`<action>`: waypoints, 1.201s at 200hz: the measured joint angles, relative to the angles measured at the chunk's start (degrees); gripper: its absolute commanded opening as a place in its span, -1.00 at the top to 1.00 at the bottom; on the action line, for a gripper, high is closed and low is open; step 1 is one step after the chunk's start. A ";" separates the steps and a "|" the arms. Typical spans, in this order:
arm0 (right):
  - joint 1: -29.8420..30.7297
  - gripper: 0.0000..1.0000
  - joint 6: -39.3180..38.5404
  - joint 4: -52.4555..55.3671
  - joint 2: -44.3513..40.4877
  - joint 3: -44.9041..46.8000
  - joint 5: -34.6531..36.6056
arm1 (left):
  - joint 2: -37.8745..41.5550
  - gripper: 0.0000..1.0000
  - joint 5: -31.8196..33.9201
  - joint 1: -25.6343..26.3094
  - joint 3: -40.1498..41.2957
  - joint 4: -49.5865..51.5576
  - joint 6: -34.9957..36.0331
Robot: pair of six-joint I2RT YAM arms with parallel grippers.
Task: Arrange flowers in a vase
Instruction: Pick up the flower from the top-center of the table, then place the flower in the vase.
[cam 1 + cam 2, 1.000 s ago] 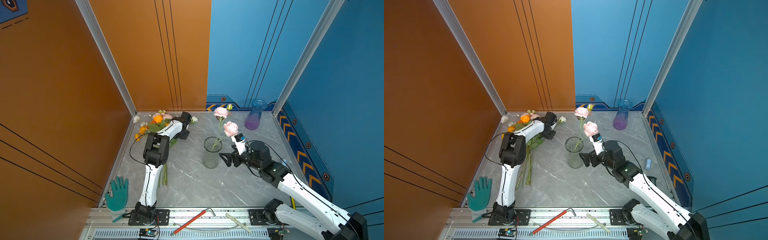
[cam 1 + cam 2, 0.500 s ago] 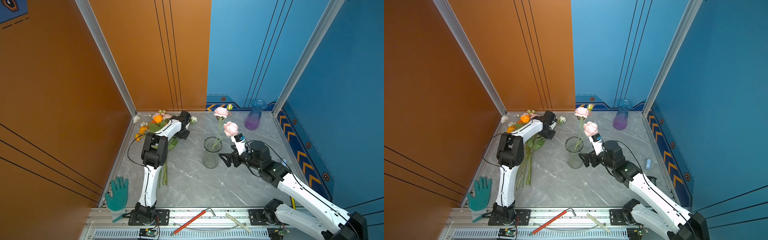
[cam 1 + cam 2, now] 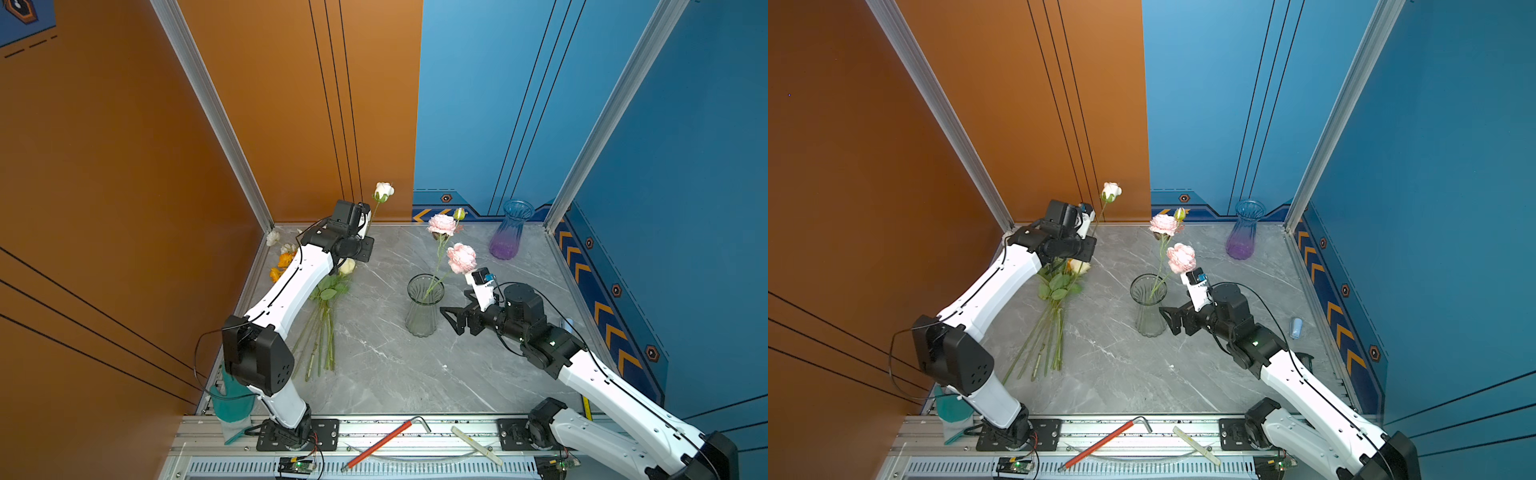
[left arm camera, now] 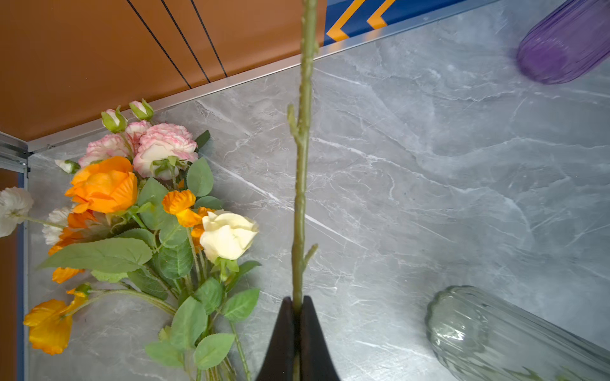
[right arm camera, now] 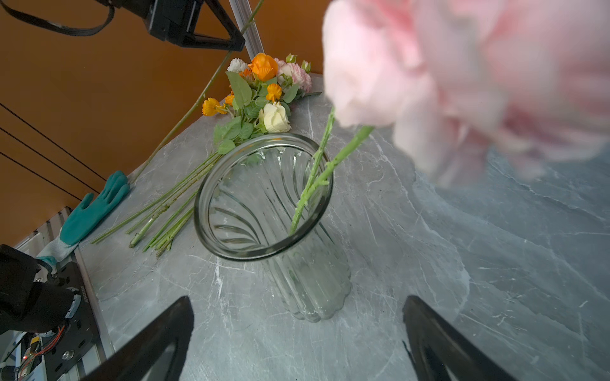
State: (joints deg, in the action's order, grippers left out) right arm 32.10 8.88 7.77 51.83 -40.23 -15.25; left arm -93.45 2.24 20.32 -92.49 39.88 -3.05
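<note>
a: where are the flowers lying right now?

b: most are lying as a bunch (image 4: pixel 148 224) on the grey table (image 3: pixel 374 374), in the corner by the orange wall. two pink blooms (image 3: pixel 461 257) are standing in the clear vase (image 3: pixel 419 322), stems leaning on its rim. one white rose (image 3: pixel 383 192) is hanging in the air over the bunch.

a: what's holding it?

b: the left gripper (image 4: pixel 298 301) is pinching its stem high up, fingers squeezed almost together. the long lower stem is slanting down, and i can't tell if its end is touching the table. the right gripper (image 5: pixel 297 301) is waiting just beside the clear vase, fingers spread wide, carrying nothing.

a: how is that rose going to be handling?

b: i'm guessing light, with a thin, fairly stiff stem that isn't drooping. the long tail may be swinging or twisting in the pinch. the small nubs along the stem are probably helping the grip. i'd be gripping the stem, never the soft petals.

a: and the vase?

b: it's looking like glass with a narrow base, so it's probably tipping easily if a stem is pushing sideways on the rim.
</note>
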 measured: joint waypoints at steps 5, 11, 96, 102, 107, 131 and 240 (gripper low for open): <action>-0.15 -0.99 0.00 0.00 -0.20 0.02 -0.04 | 1.38 1.00 -0.26 0.09 1.38 -1.05 -0.83; -0.26 -0.99 0.02 0.00 -0.39 0.02 -0.17 | 3.48 1.00 -0.52 0.39 3.28 -2.73 -1.95; -0.61 -0.99 0.09 -0.46 -1.14 0.24 -2.84 | 27.41 1.00 7.08 20.11 22.38 -49.22 -7.19; -0.61 -0.99 0.09 -0.46 -1.14 0.24 -2.97 | 27.28 1.00 7.74 21.53 22.38 -51.91 -6.78; -0.61 -0.99 0.11 -0.46 -1.14 0.24 -3.02 | 27.15 1.00 8.07 22.53 22.38 -53.77 -6.40; -0.61 -1.00 0.11 -0.48 -1.16 0.24 -3.61 | 25.79 1.00 9.35 27.04 22.34 -61.59 -4.55; -0.61 -0.99 0.09 -1.40 -1.16 0.61 -4.72 | 21.94 1.00 12.37 33.33 33.68 -80.35 -2.64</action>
State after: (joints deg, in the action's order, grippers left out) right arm 31.48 8.97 6.37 50.68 -39.62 -19.97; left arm -71.50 14.61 53.65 -58.81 -40.47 -5.69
